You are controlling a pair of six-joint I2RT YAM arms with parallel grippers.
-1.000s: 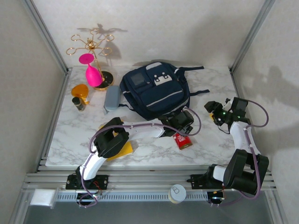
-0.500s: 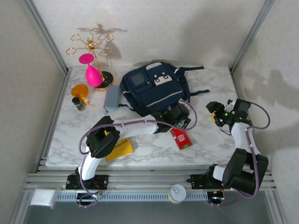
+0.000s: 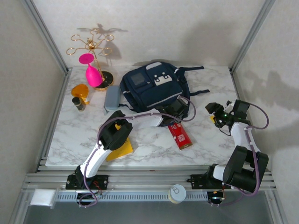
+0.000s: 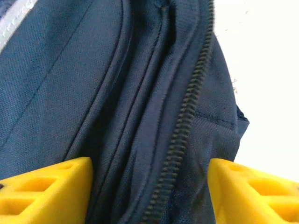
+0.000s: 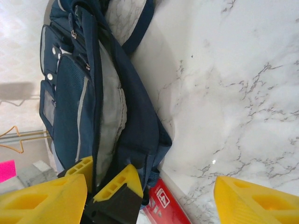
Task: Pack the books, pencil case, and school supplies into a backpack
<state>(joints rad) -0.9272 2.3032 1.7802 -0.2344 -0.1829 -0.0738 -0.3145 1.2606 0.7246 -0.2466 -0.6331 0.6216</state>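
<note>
Navy backpack [image 3: 152,91], red pack [image 3: 180,134] beside

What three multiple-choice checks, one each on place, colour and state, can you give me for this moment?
1. The pencil case lies: A) on the table left of the backpack; B) inside the backpack; C) on top of the backpack.
2. The school-supplies pack is: A) green; B) blue; C) red.
3. The left gripper is: A) shut on the pencil case; B) shut on the pack; C) open astride the backpack's zipper.
Answers: A, it lies on the table beside the backpack; C, red with white print; C, yellow fingers apart, zipper between.
</note>
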